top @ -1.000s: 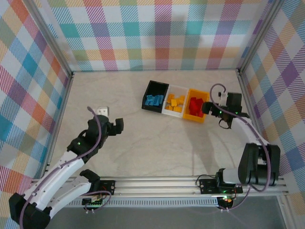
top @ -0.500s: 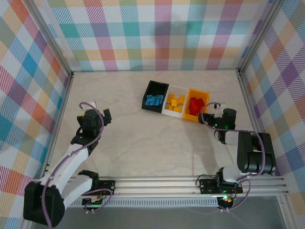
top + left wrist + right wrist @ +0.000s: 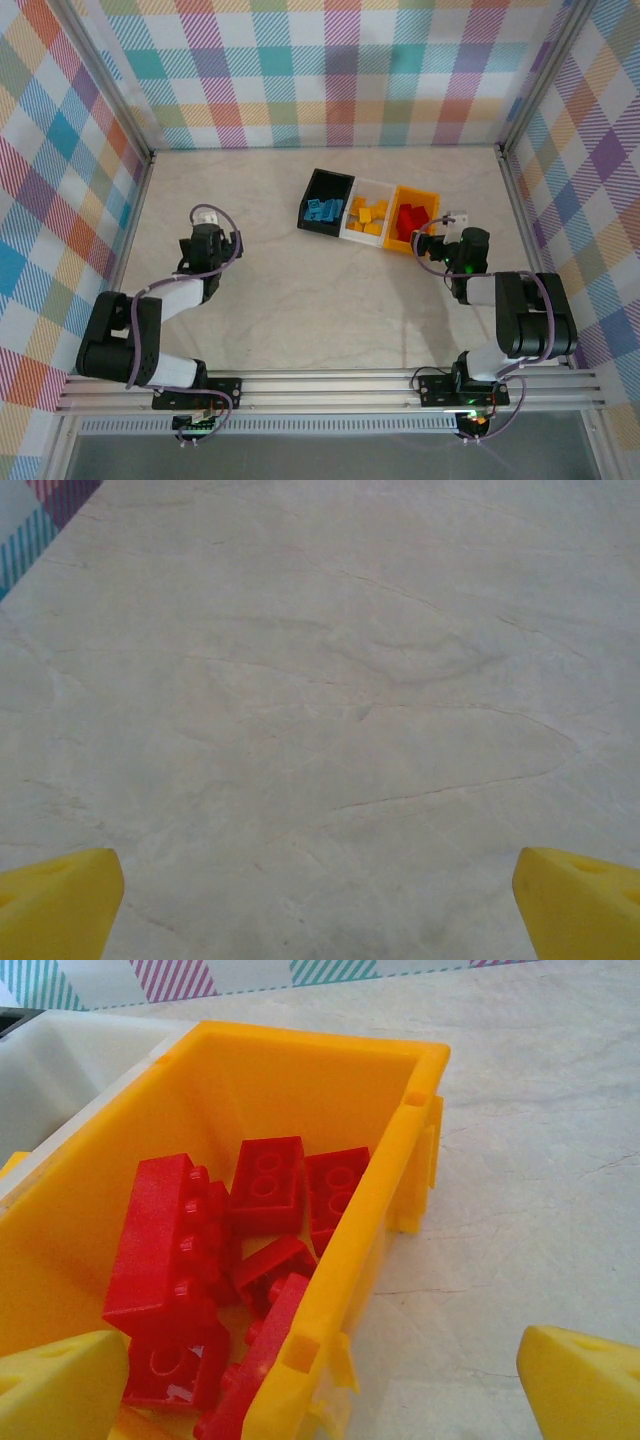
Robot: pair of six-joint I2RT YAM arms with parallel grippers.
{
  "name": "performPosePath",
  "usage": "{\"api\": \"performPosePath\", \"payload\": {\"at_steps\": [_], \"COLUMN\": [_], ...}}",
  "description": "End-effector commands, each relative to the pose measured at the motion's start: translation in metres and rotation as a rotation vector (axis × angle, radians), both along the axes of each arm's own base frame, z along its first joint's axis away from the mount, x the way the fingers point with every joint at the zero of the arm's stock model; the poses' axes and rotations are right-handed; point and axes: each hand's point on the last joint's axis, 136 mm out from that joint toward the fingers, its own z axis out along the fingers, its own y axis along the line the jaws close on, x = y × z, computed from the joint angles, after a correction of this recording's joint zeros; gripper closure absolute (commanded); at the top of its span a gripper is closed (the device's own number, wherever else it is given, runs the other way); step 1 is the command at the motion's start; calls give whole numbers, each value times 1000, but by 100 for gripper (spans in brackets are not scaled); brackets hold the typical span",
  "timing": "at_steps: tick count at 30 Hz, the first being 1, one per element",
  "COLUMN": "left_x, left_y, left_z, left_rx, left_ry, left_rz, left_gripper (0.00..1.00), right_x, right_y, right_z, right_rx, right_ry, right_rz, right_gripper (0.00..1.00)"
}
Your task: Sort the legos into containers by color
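Top view, lower half: both arms have come down compared with a second ago. Left claw (image 3: 205, 220) is at frame left, jaws apart and empty. Right claw (image 3: 428, 240) has come down and now sits just beside the yellow-orange bin (image 3: 420, 192), jaws apart and empty.

Bins stand in a row at upper centre, side by side. The black bin (image 3: 322, 178) holds the blue legos (image 3: 322, 211), the white bin (image 3: 372, 186) the yellow legos (image 3: 368, 214), and the yellow-orange bin the red legos (image 3: 410, 220). Every lego I can see is in a bin. My read: the sort looks finished and the arms are parking.

Left wrist: table (image 3: 330, 680) lies under the claw. Yellow pads (image 3: 55, 905) sit in the bottom corners, wide apart, nothing between them.

Right wrist: yellow-orange bin at left-centre with red legos piled inside, all one colour. White bin's edge shows at upper left. Pads are wide apart at the bottom corners; can't tell if the left one touches the bin.

Writing: none readable. No brand or label on bins, legos or arms.
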Motion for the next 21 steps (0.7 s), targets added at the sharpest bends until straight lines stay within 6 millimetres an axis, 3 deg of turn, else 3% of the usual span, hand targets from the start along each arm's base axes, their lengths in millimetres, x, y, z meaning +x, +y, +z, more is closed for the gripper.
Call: {"api": "performPosePath", "payload": {"at_steps": [1,5,14,16,18,21], "left_x": [15,18,6,8,11,12], "left_y": [-7,-20,-35,-25,-1,5], "left_z": [8,-2,-2,-7,-10,-9], "left_rx": [-15,-24,-46,-39,-29,-39], "left_ry": [-74,-94,-161,-182,-147,-155], "left_rz": [-61,-145,-259,-193,-39,-13], "left_gripper": [0,0,0,0,0,0], "right_x": [6,6,6,5,5,6], "right_y": [-1,-1,-1,-1,-1,-3], "right_z": [8,9,8,8,8,8], "right_rx": [-16,-18,-18,-19,-20,-24], "right_ry": [-41,-41,-40,-39,-40,-39], "right_rz": [-1,0,-2,-1,-3,-19], "right_gripper": [0,0,0,0,0,0]}}
